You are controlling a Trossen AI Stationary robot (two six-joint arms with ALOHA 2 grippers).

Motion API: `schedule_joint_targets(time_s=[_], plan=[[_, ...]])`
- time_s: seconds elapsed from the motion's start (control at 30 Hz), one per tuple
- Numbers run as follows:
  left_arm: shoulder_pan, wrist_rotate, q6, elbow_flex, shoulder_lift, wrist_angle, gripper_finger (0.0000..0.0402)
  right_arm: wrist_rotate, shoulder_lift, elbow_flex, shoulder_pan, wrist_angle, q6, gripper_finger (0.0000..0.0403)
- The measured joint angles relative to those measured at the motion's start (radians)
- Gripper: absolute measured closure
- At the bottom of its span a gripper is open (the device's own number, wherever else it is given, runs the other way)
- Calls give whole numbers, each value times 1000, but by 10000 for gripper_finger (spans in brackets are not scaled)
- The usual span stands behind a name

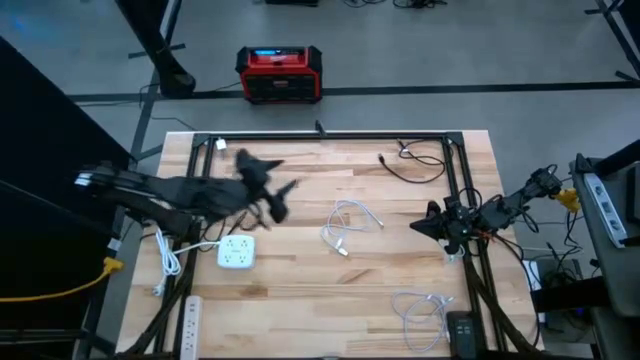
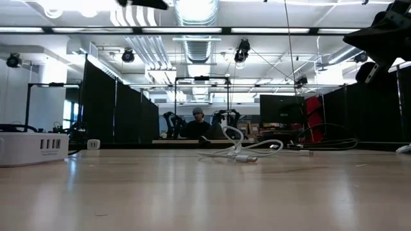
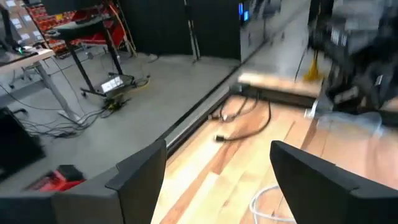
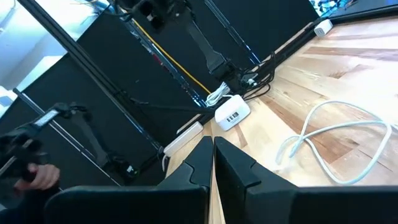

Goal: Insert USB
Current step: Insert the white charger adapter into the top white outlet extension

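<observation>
A white USB charging hub point(image 1: 237, 250) lies flat on the wooden table at the near left; it also shows in the low view point(image 2: 32, 149) and the right wrist view point(image 4: 232, 114). A loose white USB cable point(image 1: 350, 225) lies coiled mid-table point(image 2: 241, 151) point(image 4: 336, 137). My left gripper point(image 1: 270, 185) hangs open above the table, just beyond the hub, with nothing between its fingers point(image 3: 217, 180). My right gripper point(image 1: 415, 228) waits shut at the right side, pointing level toward the cable point(image 4: 211, 155).
A black cable point(image 1: 410, 165) lies at the far right of the table point(image 3: 249, 121). A second white cable point(image 1: 425, 310) and a dark device point(image 1: 462, 330) lie at the near right. A white power strip point(image 1: 190, 320) sits at the near left edge. A red box point(image 1: 280, 73) stands on the floor beyond the table.
</observation>
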Motion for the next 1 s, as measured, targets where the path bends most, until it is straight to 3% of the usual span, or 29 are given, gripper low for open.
schedule_joint_targets(time_s=[0.1,0.27,0.43,0.5,0.63,0.7,0.8,0.93,1.0], plan=[[15,-12,-13,133,148,-147,125,0,0,0,0,0,3,403],[41,-148,-118,312,338,-323,125,-1,0,0,0,-1,-9,403],[49,-141,-145,419,449,-382,125,-3,0,0,0,-2,-10,403],[54,-61,-145,432,472,-388,125,-3,0,0,0,-2,-10,403],[109,302,-223,441,507,-387,126,-3,0,0,0,-2,-11,403],[131,432,-253,441,526,-387,126,-3,0,0,0,-2,-10,403],[140,552,-245,437,548,-396,126,-3,0,0,0,-2,-13,403],[140,712,-125,437,578,-429,126,-3,0,0,0,-2,-15,403],[137,740,-90,437,598,-455,126,-3,0,0,0,-3,-21,403]])
